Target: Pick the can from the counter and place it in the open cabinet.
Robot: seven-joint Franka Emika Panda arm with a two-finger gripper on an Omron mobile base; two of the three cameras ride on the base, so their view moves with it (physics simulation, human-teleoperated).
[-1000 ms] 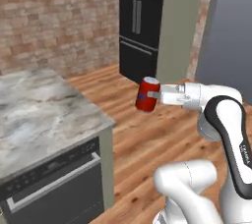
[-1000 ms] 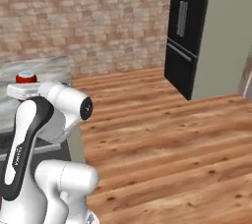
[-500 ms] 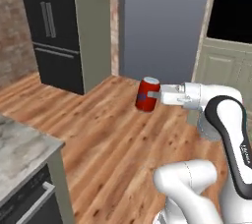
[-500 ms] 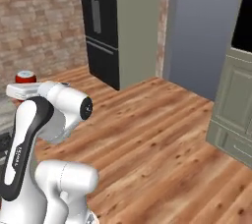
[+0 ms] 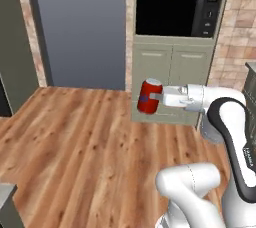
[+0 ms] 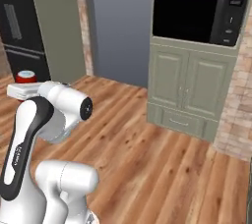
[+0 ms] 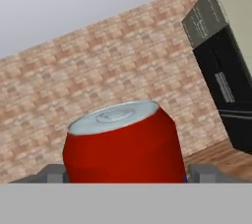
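1. Plainly, the can [image 5: 149, 96] sits at the centre of the left base view, red with a silver top and a bluish patch low on its side; no lettering on it can be read.
2. Its sides are clamped by the gripper [image 5: 156, 97], which reaches in from the right of that frame on the white arm [image 5: 231, 131].
3. Seen from the hand view, the can [image 7: 124, 144] fills the lower middle, upright relative to the hand, with a dark fingertip [image 7: 203, 172] showing at its right side and another at its left.
4. At the left edge of the right base view, the can's silver top [image 6: 26, 76] peeks above the arm.
5. White writing on the arm's dark link is too small to read.
6. Behind the can, in the upper right of the left base view, a black microwave [image 5: 177, 12] sits in a green panelled unit [image 5: 172, 67]; its button panel is blurred.
7. Open wooden floor [image 5: 75, 142] spreads across the lower left, with nothing standing on it near the can.
8. A grey panel [image 5: 80, 27] fills the upper left, and a brick wall [image 5: 240, 37] borders the unit on the right.
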